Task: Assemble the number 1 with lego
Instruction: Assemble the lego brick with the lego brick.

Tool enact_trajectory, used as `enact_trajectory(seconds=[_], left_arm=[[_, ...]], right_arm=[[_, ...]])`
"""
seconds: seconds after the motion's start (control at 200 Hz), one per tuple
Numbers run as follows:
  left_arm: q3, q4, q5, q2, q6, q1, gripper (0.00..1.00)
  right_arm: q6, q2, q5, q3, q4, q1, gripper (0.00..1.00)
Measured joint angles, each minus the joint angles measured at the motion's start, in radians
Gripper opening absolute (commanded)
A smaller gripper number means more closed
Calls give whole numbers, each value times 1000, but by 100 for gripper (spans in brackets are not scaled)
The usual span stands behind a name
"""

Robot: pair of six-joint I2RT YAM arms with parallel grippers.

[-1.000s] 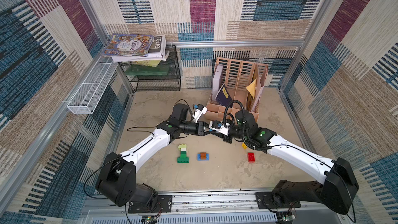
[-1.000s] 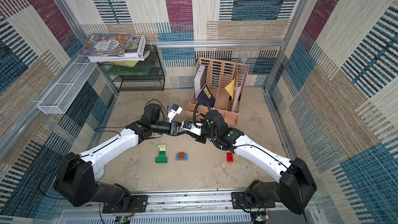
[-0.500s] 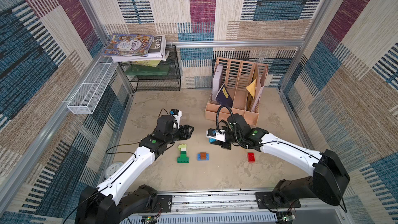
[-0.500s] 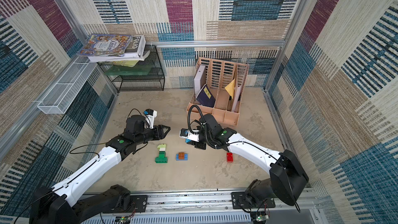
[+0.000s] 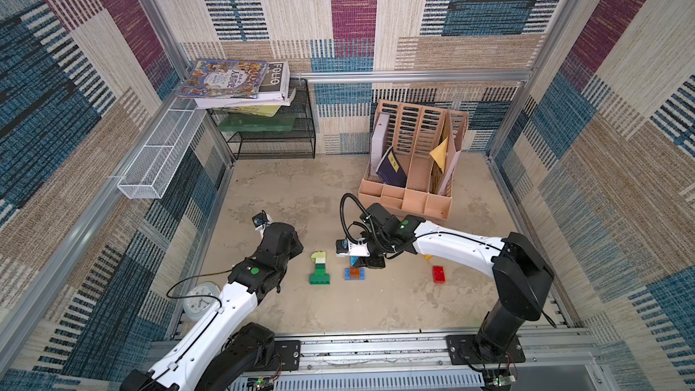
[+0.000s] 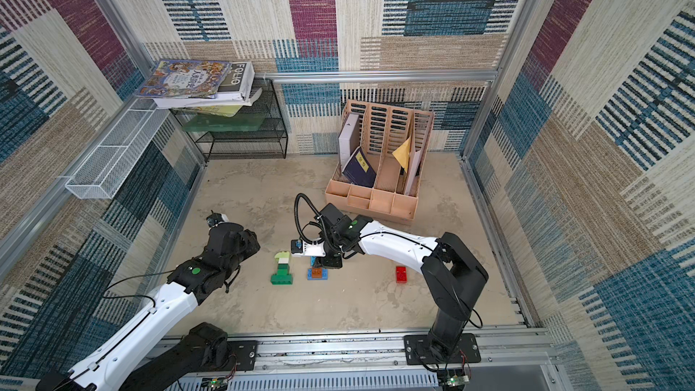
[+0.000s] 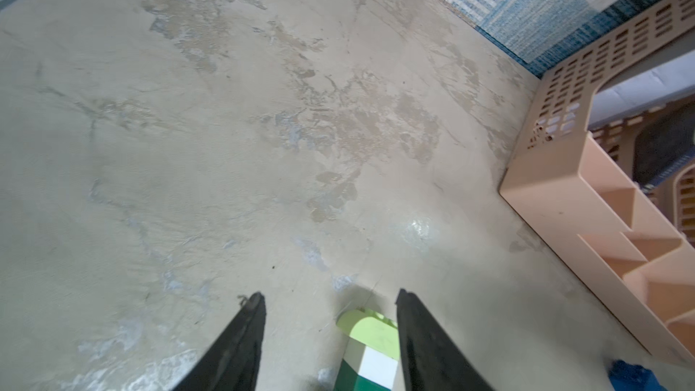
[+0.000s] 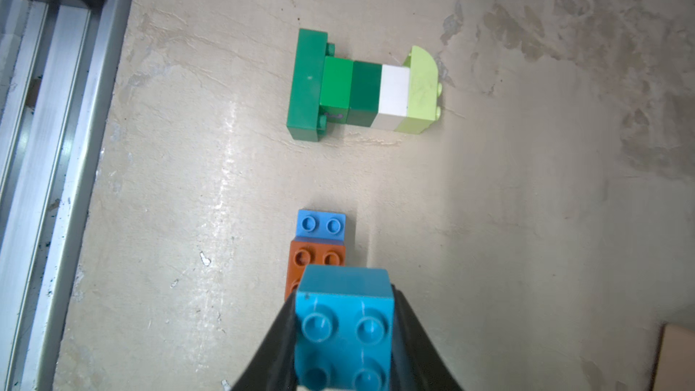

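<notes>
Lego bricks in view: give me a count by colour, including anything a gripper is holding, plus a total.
Green bricks: 3
Lime brick: 1
White brick: 1
Blue brick: 1
Brown brick: 1
Teal brick: 1, held in the right gripper
Red brick: 1
Yellow brick: 1, only a sliver shows
Total: 10

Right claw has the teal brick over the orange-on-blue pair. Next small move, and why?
Probably lower the right claw straight down and press the teal brick onto the orange brick: it is gripped over those bare studs, partly overlapping them. The left claw is open, holding nothing, beside the green stack.
</notes>
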Motion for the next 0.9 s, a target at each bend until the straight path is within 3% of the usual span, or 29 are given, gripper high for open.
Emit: enact_trajectory(seconds=[0.896], left_arm=[[-17, -7, -29, -6, -42, 29, 61]], right_arm=[[4, 55, 88, -8, -21, 55, 18]])
